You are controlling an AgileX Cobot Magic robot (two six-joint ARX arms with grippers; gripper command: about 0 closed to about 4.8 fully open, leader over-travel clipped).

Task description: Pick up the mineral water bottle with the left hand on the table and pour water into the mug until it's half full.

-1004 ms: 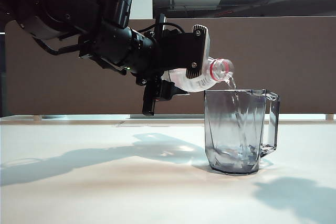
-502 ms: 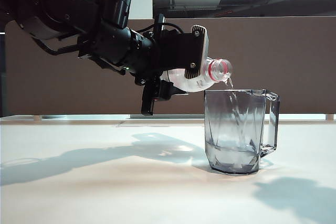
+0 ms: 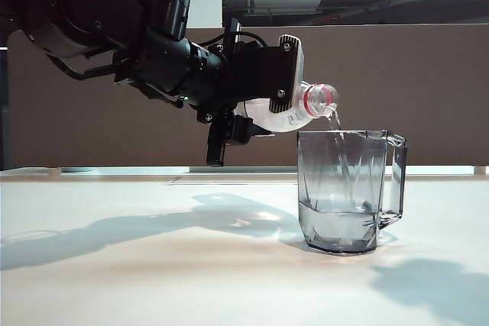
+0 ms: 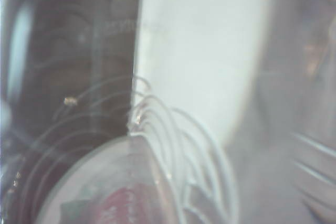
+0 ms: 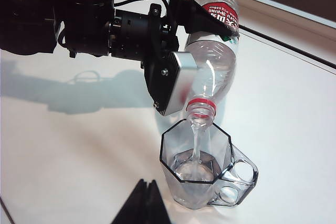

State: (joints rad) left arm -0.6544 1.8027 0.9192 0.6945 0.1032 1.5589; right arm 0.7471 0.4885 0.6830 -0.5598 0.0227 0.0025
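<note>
Left gripper (image 3: 256, 116) clamps the tilted mineral water bottle (image 3: 294, 112), filling the mug (image 3: 348, 188); next, level off near half; right gripper (image 5: 143, 203), jaws together, idles above.

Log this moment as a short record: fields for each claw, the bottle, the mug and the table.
left claw: shut on the mineral water bottle, raised beside the mug
right claw: only dark tips show, above the table near the mug; state unclear
mineral water bottle: tipped, mouth over the mug's rim, water streaming out
mug: upright, water low in the bottom, under half full
table: white, carries the mug
</note>
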